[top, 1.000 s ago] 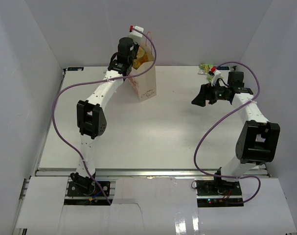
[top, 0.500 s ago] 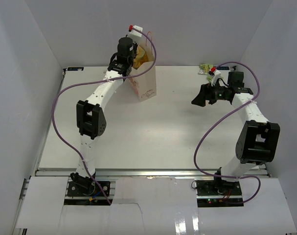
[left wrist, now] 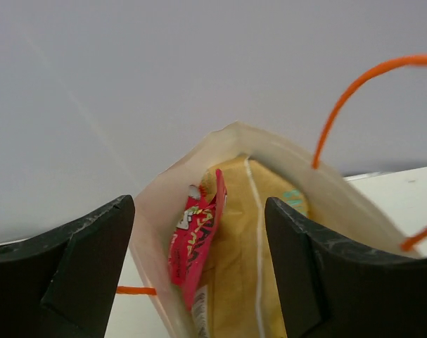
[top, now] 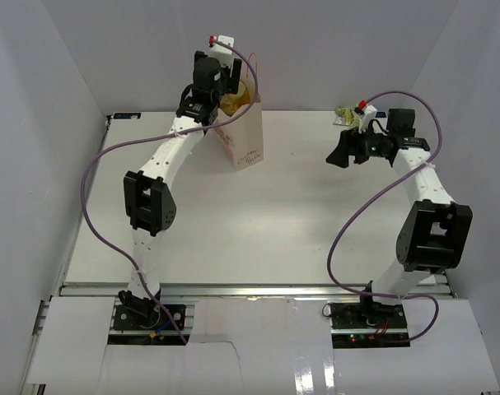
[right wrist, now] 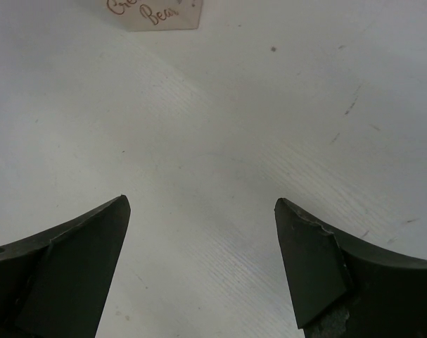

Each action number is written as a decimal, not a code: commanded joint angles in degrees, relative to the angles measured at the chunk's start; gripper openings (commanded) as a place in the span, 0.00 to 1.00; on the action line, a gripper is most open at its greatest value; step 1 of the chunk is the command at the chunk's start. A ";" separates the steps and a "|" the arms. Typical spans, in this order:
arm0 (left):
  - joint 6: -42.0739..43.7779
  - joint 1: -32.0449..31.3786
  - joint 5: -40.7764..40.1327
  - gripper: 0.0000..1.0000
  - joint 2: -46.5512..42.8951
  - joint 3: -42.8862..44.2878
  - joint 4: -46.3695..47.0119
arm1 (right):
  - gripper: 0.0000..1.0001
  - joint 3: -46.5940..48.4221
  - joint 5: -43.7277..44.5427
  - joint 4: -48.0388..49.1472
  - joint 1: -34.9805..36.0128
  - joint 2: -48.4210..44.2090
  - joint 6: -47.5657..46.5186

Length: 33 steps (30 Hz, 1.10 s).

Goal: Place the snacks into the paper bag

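Top view: L gripper (top: 222, 82) over paper bag (top: 248, 140), lifted a bit, jaws apart, shut a sec ago. R gripper (top: 342, 154) has swung nearer green packet (top: 345, 113), back-R of table (top: 233, 239).
L wrist: jaws wide, empty. Red-pink packet (left wrist: 197, 239) lies in bag by chip bag (left wrist: 234, 282); drop looks done.
R wrist: jaws wide, empty.
Count: 1 bag, 1 chip bag, 1 red-pink inside; green 1–2, unclear.

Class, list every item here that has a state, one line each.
Cream paper shopping bag with orange handles: upright, mouth open.
Tan-yellow crinkly chip bag: inside the paper bag.
Red candy packet: inside, beside the chip bag.
Light green candy packet: on the table, outside the bag.
Left gripper: open, empty, above the bag.
Right gripper: open, empty.
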 commanded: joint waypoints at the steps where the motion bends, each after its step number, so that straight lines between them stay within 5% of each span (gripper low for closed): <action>1: -8.75 -0.07 7.16 0.86 -10.03 2.93 -0.80 | 0.89 7.11 4.69 -0.29 -0.56 3.02 0.98; 7: -15.09 -0.07 12.79 0.88 -19.59 -5.05 -1.50 | 0.93 23.35 21.72 -4.60 -0.56 15.39 3.16; 13: -21.06 0.02 19.91 0.94 -36.91 -32.01 1.83 | 0.96 43.41 39.15 -11.99 -0.65 32.18 2.65; 21: -35.29 0.29 24.66 0.97 -63.44 -71.37 4.39 | 0.97 48.15 40.83 -5.75 -1.35 41.86 -11.74; 27: -44.70 0.37 23.34 0.98 -73.39 -85.37 6.75 | 0.98 54.41 34.95 -0.50 -2.41 47.94 -14.75; 33: -45.77 0.37 25.09 0.97 -72.18 -84.88 7.56 | 0.95 57.29 34.76 4.88 -2.50 53.56 -13.17</action>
